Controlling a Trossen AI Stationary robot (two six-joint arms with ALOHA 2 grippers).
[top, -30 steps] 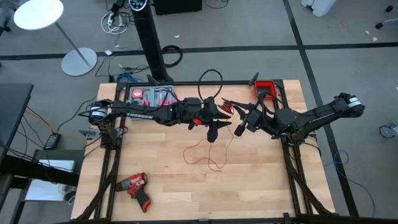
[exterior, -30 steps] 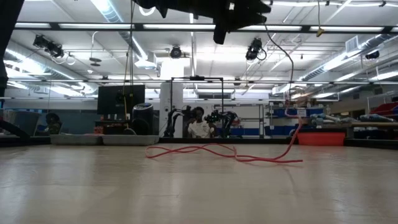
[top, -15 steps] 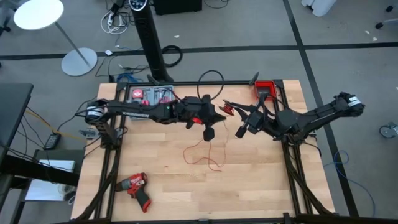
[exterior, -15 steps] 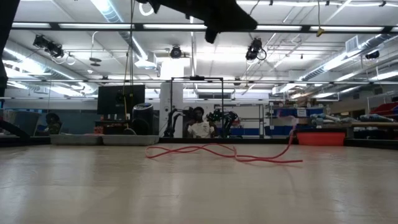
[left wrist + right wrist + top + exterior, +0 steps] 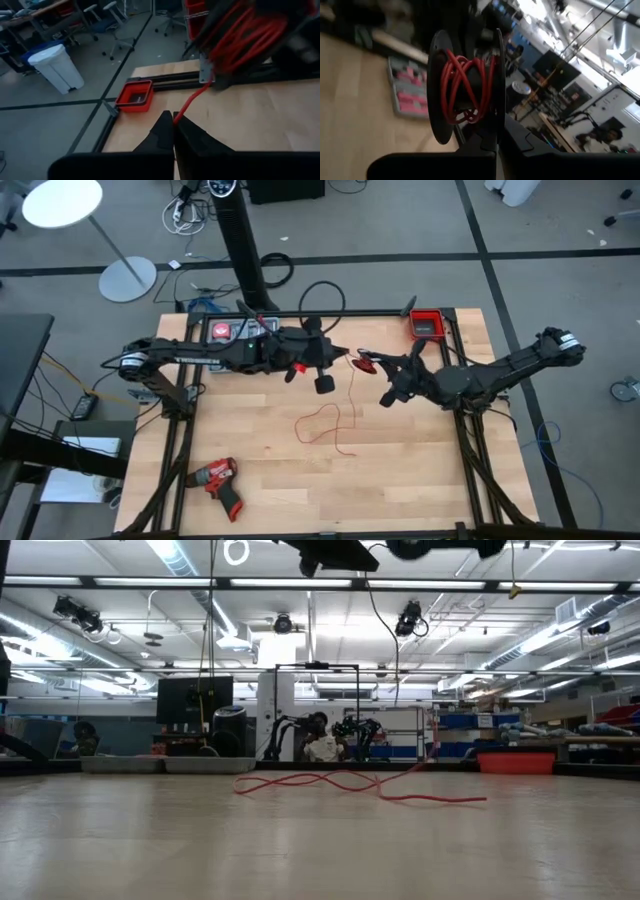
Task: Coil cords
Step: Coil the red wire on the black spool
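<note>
Left pincer (image 5: 345, 362) has risen, pinching red wire (image 5: 330, 423).

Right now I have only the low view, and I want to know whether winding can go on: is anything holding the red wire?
Observer: Yes. The left gripper is shut on the wire, a short way from a spool.
Operator: Who holds the spool?
Observer: The right gripper is shut on it, and red turns are wound around its core.
Operator: How much wire is loose?
Observer: From above, one loose loop with a trailing end lies near the middle of the table, below both grippers.
</note>
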